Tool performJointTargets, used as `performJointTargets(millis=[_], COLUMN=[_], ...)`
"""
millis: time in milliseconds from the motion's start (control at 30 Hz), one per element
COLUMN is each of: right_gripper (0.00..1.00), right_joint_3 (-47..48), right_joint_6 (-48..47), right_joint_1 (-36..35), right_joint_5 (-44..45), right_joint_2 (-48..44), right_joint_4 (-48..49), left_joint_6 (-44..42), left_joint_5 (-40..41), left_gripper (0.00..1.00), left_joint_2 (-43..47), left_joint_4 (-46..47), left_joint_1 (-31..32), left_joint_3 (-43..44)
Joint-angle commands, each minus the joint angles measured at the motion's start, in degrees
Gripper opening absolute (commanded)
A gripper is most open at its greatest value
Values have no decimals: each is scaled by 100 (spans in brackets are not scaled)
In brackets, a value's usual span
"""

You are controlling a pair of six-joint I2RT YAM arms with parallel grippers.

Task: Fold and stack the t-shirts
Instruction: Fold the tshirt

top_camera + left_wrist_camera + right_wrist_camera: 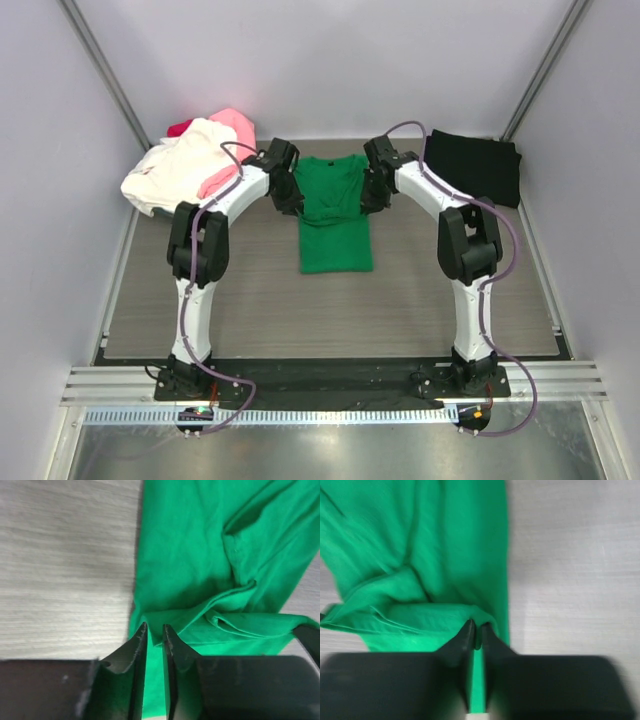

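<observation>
About halfway along the bright green short-sleeved cloth t-shirt (pixel 335 232), the left gripper (pixel 154 630) is set narrow, jaws pinching the shirt's left edge with green cloth filling the slit. The right gripper (pixel 476 627) is closed the same way on the shirt's right edge. The shirt lies flat on the grey wood-grain table (pixel 300 310), with rumpled folds just beyond both pinches.

Risk: each pinch takes only a thin margin. The cloth may slip out on lifting, or only the top layer may rise. Unequal arm travel would skew the fold.

Count: two grippers and five shirts. These are one green, one folded black cloth t-shirt (pixel 475 165) to its right, and a heap to its left of one crumpled cream-white shirt (pixel 170 172), one pink shirt (pixel 235 122) and one red shirt (pixel 178 128).
</observation>
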State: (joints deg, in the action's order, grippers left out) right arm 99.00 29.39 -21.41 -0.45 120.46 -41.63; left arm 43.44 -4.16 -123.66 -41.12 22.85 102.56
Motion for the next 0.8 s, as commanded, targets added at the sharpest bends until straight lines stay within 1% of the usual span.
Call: performJointTargets(millis=[0, 33, 67, 100, 133, 167, 200, 233, 267, 300, 333, 367, 400, 433, 467, 500, 533, 567, 600, 633, 667, 700, 767], right_gripper=[20, 50, 59, 63, 67, 68, 68, 68, 68, 68, 68, 68, 68, 68, 68, 68, 68, 68, 69, 69, 69, 69, 69], right_joint_3=[1031, 1347, 1672, 2415, 2727, 2965, 2854, 2644, 2024, 1670, 1310, 662, 351, 26, -682, -1072, -1476, -2246, -2610, -2936, -3487, -3736, -4159], right_joint_6=[-187, -231, -275, -336, -381, -398, -425, -425, -408, -390, -320, -302, -276, -215, -197, -144, -83, 31, 84, 128, 233, 278, 357], right_joint_1=[145, 224, 268, 304, 339, 357, 339, 313, 295, 269, 243, 190, 155, 128, 67, 49, 49, 49, 49, 49, 49, 58, 49], right_joint_5=[-289, -350, -385, -334, -290, -263, -228, -210, -210, -271, -350, -446, -613, -649, -676, -728, -877, -1035, -1184, -1447, -1554, -1651, -1879], right_joint_2=[362, 503, 826, 951, 1022, 953, 805, 577, 357, -124, -346, -540, -916, -1085, -1295, -1515, -1970, -2174, -2368, -2709, -2826, -2940, -3124], right_joint_4=[-134, -422, -643, -906, -1335, -1435, -1471, -1306, -1156, -998, -666, -541, -461, -286, -180, -40, 301, 487, 672, 978, 1120, 1252, 1639], left_joint_6=[-169, -161, -152, -152, -169, -187, -196, -204, -204, -178, -91, -64, -29, 24, 41, 68, 94, 103, 147, 191, 313, 366, 472], left_joint_5=[-269, -252, -260, -252, -199, -138, -94, -41, -32, -32, -41, -58, -93, -163, -207, -216, -225, -277, -269, -269, -347, -383, -418], left_gripper=[20, 23, 25, 27, 29, 29, 31, 33, 33, 33, 34, 34, 34, 34, 34, 35, 39, 45, 52, 54, 55, 55, 56], left_joint_2=[-290, -378, -457, -492, -449, -336, -4, 234, 437, 848, 1026, 1193, 1377, 1640, 1782, 1905, 2176, 2310, 2459, 2608, 2845, 2960, 3153], left_joint_4=[-553, -946, -1150, -1344, -1581, -1618, -1583, -1409, -1294, -1180, -979, -855, -732, -513, -406, -309, -117, 33, 173, 471, 639, 928, 1176], left_joint_1=[-184, -237, -281, -360, -369, -352, -317, -282, -229, -194, -159, -97, 25, 87, 218, 289, 360, 500, 562, 615, 650, 668, 668], left_joint_3=[640, 1095, 1299, 1510, 1712, 1662, 1522, 1356, 858, 618, 329, 73, -451, -691, -920, -1401, -1632, -1930, -2429, -2739, -2985, -3440, -3786])
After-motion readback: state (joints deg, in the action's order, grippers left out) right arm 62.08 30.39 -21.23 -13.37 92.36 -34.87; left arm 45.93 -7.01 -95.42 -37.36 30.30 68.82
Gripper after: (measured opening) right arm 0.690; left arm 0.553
